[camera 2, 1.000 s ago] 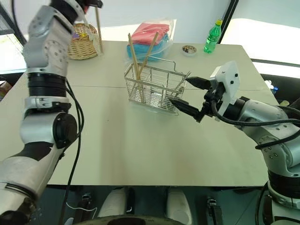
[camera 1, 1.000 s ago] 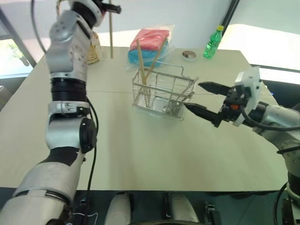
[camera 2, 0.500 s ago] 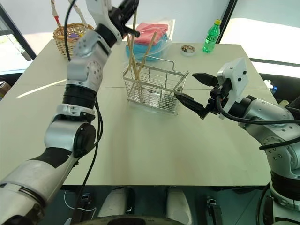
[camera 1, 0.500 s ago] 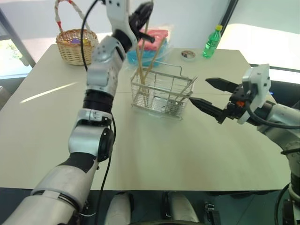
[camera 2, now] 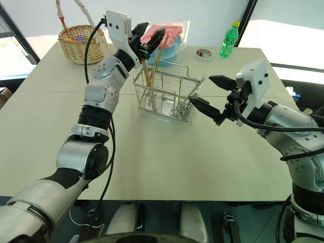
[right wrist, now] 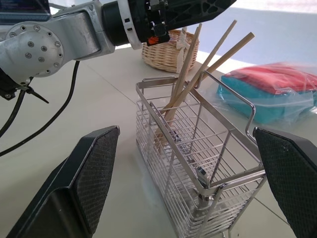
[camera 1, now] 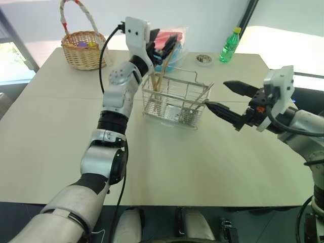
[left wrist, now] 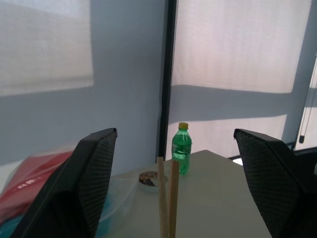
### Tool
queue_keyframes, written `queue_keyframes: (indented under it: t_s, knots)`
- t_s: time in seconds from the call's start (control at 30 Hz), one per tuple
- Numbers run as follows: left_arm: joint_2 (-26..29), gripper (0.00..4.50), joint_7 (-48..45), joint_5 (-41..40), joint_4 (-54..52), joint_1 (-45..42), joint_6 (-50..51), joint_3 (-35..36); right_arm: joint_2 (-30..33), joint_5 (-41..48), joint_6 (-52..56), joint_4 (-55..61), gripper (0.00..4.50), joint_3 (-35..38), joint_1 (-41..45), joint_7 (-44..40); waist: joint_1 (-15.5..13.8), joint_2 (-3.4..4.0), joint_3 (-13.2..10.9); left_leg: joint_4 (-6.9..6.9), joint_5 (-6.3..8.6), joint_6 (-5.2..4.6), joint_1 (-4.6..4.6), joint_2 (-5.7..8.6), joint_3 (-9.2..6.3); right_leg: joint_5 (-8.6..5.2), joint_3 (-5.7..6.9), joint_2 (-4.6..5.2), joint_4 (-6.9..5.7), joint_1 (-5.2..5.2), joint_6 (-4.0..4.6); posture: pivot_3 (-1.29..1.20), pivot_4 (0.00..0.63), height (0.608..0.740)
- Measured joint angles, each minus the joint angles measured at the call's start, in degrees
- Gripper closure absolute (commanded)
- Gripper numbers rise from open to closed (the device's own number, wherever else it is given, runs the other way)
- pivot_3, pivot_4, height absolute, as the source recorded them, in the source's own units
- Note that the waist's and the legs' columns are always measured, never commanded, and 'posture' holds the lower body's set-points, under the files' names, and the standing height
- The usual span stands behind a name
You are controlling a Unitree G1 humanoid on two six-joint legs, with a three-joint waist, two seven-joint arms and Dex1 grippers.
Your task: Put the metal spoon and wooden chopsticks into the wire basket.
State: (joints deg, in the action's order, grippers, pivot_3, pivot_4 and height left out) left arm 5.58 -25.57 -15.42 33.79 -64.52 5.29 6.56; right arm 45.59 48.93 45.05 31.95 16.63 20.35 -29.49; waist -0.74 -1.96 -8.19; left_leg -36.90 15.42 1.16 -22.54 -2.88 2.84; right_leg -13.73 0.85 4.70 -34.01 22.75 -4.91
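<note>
Your left gripper [camera 1: 165,44] hangs spread wide above the wire basket [camera 1: 175,103], holding nothing. Your right gripper [camera 2: 211,96] gapes empty beside it. Wrist views: wooden chopsticks [right wrist: 200,67] lean inside; metal spoon [right wrist: 171,135] lies within.

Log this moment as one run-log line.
left pincer: open, above wire basket | wooden chopsticks: standing in basket, leaning | metal spoon: inside basket | right pincer: open, beside basket
</note>
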Motion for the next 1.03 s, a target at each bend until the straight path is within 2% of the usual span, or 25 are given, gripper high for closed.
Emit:
queue_keyframes:
  t_s: [0.17,0.27,0.4,0.47,0.57,0.67,0.87,1.03]
  knots:
    - [0.7,0.02,1.0,-0.4,-5.3,2.1,3.1,0.0,-0.8,-0.5,0.0,-0.8,0.00,-0.4,0.3,0.1,0.0,0.01,0.0,-0.01,0.00,0.00,0.00,0.00,0.00,0.00,0.00,0.00,-0.01,0.00,0.00,0.00,0.150,0.728]
    - [3.4,0.02,0.8,-1.3,-10.3,3.0,6.9,0.0,-1.1,-0.7,0.0,-1.5,0.00,-0.7,0.6,-0.1,0.1,0.01,0.0,0.00,0.00,0.00,0.01,0.00,-0.01,0.01,0.00,-0.01,-0.04,0.00,-0.01,0.00,0.150,0.728]
    - [13.8,0.02,-3.8,-4.2,-16.9,3.1,15.1,1.8,-1.0,-1.7,-0.4,-3.8,0.00,-0.8,1.2,-0.9,0.6,0.08,0.0,0.06,0.00,0.00,0.11,-0.05,-0.02,0.01,-0.01,-0.07,-0.13,0.03,-0.02,0.00,0.150,0.728]
    - [20.6,0.02,-9.6,-6.6,-19.8,4.6,19.3,2.1,-0.9,-2.6,-0.8,-4.8,0.00,-0.8,1.5,-1.9,0.7,0.16,-0.1,0.09,0.00,0.00,0.14,-0.07,-0.02,-0.01,-0.01,-0.09,-0.16,0.04,0.00,0.00,0.150,0.728]
    - [32.0,0.02,-20.7,-9.2,-24.0,11.6,24.2,2.3,-0.1,-3.9,-1.9,-6.7,0.00,-0.5,1.3,-3.5,1.3,0.28,-0.1,0.11,0.00,0.00,0.15,-0.08,-0.01,-0.02,-0.01,-0.08,-0.17,0.03,0.04,0.00,0.150,0.728]
    - [38.7,0.02,-28.4,-11.3,-28.6,20.4,26.6,2.2,0.5,-5.5,-2.9,-8.5,0.00,-0.4,0.0,-5.4,1.2,0.26,-0.1,0.10,0.00,0.01,0.12,-0.08,0.02,-0.04,-0.01,-0.01,-0.12,0.01,0.07,0.00,0.150,0.728]
    - [45.2,0.02,-34.3,-14.9,-37.3,32.1,31.6,3.5,1.6,-7.5,-4.4,-9.7,0.00,-0.5,-4.8,-10.1,0.6,0.24,-0.1,0.02,0.00,0.02,0.10,-0.06,0.15,-0.05,-0.07,0.12,-0.01,0.00,0.10,0.00,0.150,0.728]
    - [46.2,0.02,-35.2,-16.3,-42.2,39.4,32.0,4.3,2.4,-7.8,-4.5,-9.7,0.00,-0.4,-7.9,-12.9,0.2,0.25,-0.1,0.03,0.00,0.02,0.09,-0.07,0.15,-0.05,-0.07,0.10,-0.02,0.06,0.10,0.00,0.150,0.728]
